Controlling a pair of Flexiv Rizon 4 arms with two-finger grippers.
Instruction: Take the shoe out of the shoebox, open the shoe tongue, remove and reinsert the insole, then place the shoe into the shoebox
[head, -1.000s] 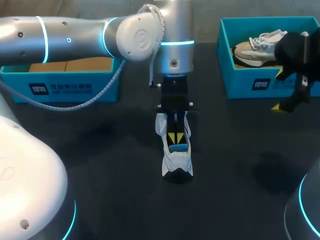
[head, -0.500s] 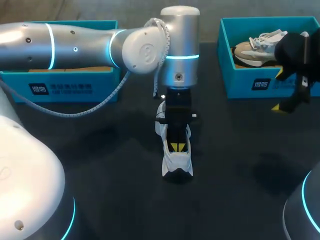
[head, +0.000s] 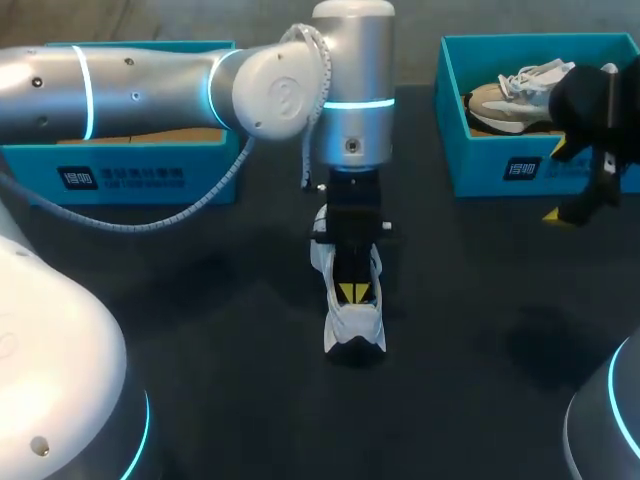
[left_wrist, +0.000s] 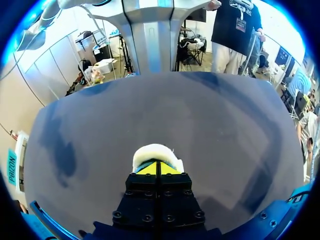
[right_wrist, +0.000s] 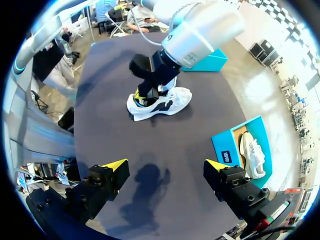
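With left gripper (head: 352, 292) pinched together inside the white shoe (head: 357, 330) at mid-table and right gripper (right_wrist: 164, 165) spread wide, empty, off right — likely to drag the unheld shoe along on pulling out.

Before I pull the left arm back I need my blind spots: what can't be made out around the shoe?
Insole: in the head view the left jaws fill the white shoe's opening; in the left wrist view their black body covers it, so a pinch is unconfirmed.
Left shoebox's inside: head view, the left arm crosses it.
Right jaws: head view, partly cut off by the edge.
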